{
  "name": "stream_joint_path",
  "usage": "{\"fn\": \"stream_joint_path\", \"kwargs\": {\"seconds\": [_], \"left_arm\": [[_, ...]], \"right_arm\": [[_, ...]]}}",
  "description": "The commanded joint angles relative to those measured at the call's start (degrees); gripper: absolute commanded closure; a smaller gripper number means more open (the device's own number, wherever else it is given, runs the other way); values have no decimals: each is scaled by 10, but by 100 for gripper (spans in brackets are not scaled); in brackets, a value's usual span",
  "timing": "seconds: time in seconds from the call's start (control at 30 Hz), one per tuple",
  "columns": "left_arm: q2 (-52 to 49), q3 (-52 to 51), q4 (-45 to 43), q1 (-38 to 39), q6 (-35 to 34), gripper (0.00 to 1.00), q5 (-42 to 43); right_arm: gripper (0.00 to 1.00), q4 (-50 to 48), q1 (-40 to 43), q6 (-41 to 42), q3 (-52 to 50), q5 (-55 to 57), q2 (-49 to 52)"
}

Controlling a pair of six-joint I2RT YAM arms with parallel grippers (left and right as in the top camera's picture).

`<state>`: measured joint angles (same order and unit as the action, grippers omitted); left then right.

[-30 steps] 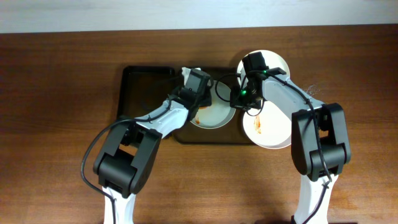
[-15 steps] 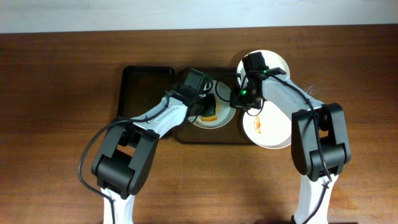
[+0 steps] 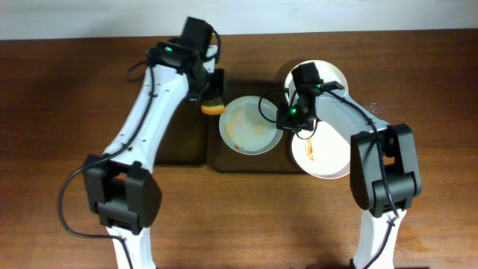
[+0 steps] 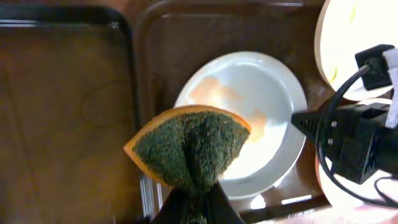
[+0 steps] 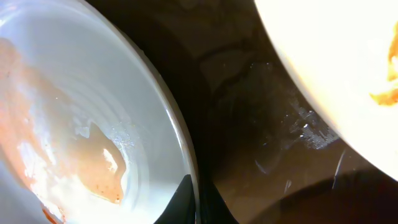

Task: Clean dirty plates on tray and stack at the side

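White middle plate [image 3: 250, 127] lies flat on the dark tray [image 3: 246, 163], toward its left side, glossy, with a pale orange smear across the well and a redder bit at the near-left rim. Second plate [image 3: 328, 161] sits at the tray's right edge, mostly on the wood tabletop [image 3: 67, 97], with orange-red streaks. Third plate [image 3: 332, 75] is behind it, partly hidden, has yellow streaks.
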<state>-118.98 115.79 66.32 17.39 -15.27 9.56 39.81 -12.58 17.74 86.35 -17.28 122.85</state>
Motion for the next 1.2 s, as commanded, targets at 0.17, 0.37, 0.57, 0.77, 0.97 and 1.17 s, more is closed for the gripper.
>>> {"fn": "stream_joint_path", "kwargs": {"seconds": [0.17,0.37,0.57,0.77,0.97,1.17], "left_arm": [[8,7,22,-125,28,100,29],[8,7,1,-144,28,100,24],[8,6,-7,-144,28,100,24],[8,6,-12,-144,28,100,24],[8,6,-14,-144,27,100,25],[8,6,-16,-144,27,100,25]], "right_arm": [[96,39,2,-25,-12,16,-90],[96,70,-34,-23,-12,190,-191],[96,109,-148,14,-12,480,-205],[96,103,-230,27,-12,653,-205],[96,70,-272,27,-12,792,-205],[96,35,-287,60,-12,826,-205]]}}
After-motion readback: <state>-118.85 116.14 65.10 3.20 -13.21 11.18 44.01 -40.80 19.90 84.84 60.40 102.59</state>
